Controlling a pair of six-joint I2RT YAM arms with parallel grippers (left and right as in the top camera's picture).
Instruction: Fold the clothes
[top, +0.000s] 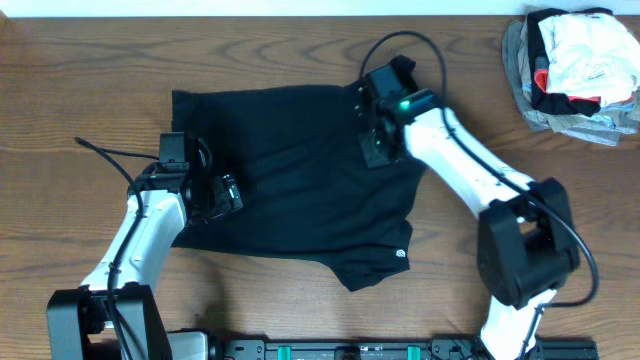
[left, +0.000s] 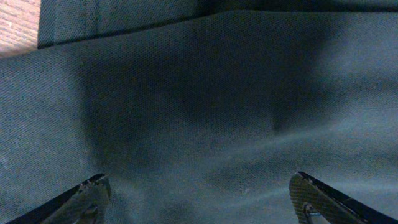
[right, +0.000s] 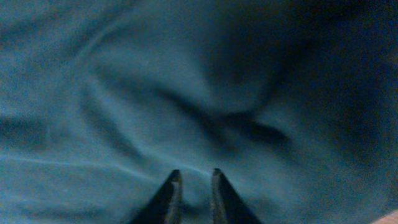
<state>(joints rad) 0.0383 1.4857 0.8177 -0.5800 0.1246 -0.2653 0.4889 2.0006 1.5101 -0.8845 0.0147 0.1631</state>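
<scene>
Nearest to us, the lower corner of the black T-shirt (top: 300, 180) juts toward six o'clock, with its small white logo (top: 401, 255) at about five o'clock on the cloth. The shirt itself lies in the middle of the wooden table (top: 80, 80), mostly flat, with uneven edges and soft wrinkles. A little farther off, at the shirt's nine o'clock edge, the left gripper (top: 225, 192) hangs over the fabric with its fingers spread wide. Its wrist view shows nothing but dark cloth between them, so it holds nothing. Farther still, near one o'clock on the shirt, the right gripper (top: 372, 148) points down at the cloth. Its fingers (right: 174, 186) stand close together with a thin slit between them, and we cannot tell whether a pleat of fabric is caught there. Farthest away, at the table's two o'clock corner, sits a heap of mixed garments (top: 580, 65), well apart from the shirt. We judge the fold to be at an early stage, with both arms seeking a hold on opposite edges. Next, each gripper needs a firm pinch on a single layer at the edge. Then both should lift and carry together so the thin cloth doesn't bunch or slip.
</scene>
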